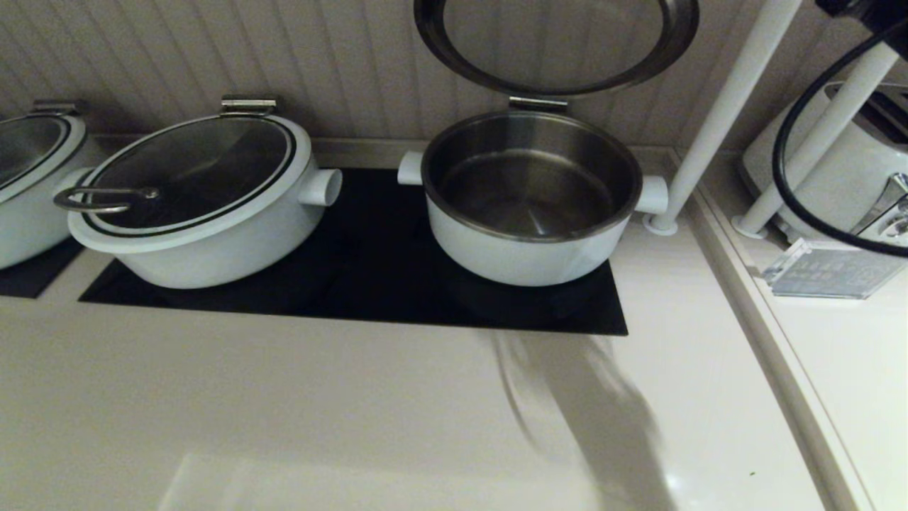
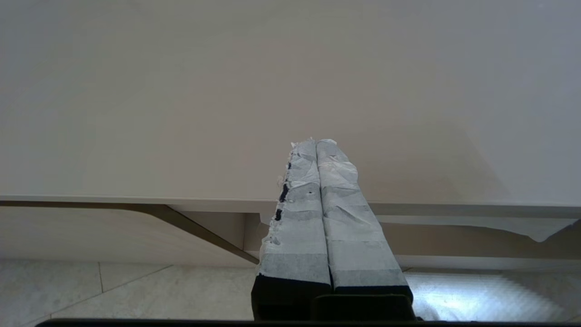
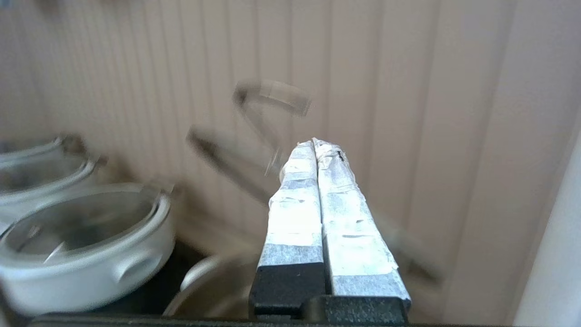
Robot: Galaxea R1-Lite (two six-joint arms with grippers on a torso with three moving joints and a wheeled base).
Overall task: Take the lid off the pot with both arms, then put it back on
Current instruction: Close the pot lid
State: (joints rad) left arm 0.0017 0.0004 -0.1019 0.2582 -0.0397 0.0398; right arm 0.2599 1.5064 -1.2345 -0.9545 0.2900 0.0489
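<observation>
Head view looks down and forward over the counter [image 1: 397, 419] from above, mid-range, toward the panelled wall [image 1: 340, 64]. Left wrist view sits above the counter edge [image 2: 136, 200], close, looking down onto its flat top. Right wrist view is high, facing the wall [image 3: 386, 91]; shares the pot [image 3: 204, 290] and wider pot [image 3: 86, 254] with head view.
</observation>
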